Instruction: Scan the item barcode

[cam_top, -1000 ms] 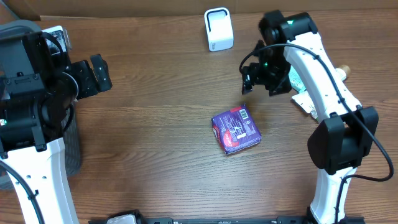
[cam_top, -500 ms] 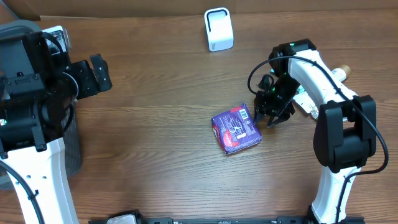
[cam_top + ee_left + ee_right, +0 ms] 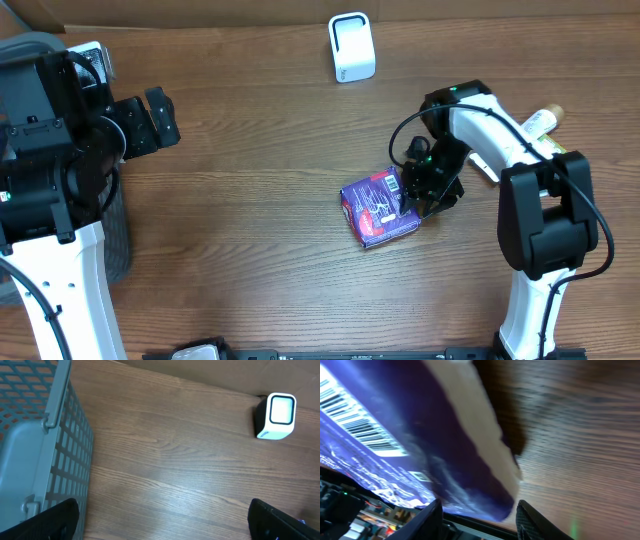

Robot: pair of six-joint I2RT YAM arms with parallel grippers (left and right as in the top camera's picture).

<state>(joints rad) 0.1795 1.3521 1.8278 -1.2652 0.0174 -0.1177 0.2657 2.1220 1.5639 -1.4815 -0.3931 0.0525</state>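
A purple box (image 3: 378, 208) lies flat on the wooden table, its barcode (image 3: 393, 183) facing up near the right end. My right gripper (image 3: 418, 195) is down at the box's right edge. In the right wrist view the purple box (image 3: 435, 445) fills the space between both fingers (image 3: 432, 515), one corner wedged in the jaws and the barcode (image 3: 355, 425) off to the left. A white scanner (image 3: 351, 47) stands at the back of the table, also seen as the scanner (image 3: 276, 416) in the left wrist view. My left gripper (image 3: 165, 525) hangs open over bare wood at far left.
A grey mesh basket (image 3: 50, 435) stands at the left table edge, beside my left arm. Some other packaged items (image 3: 540, 122) lie at the far right, behind my right arm. Cardboard lines the back edge.
My right arm swung down from near the scanner to the box's right edge, and its jaws narrowed onto the box's corner. The left arm stayed still.
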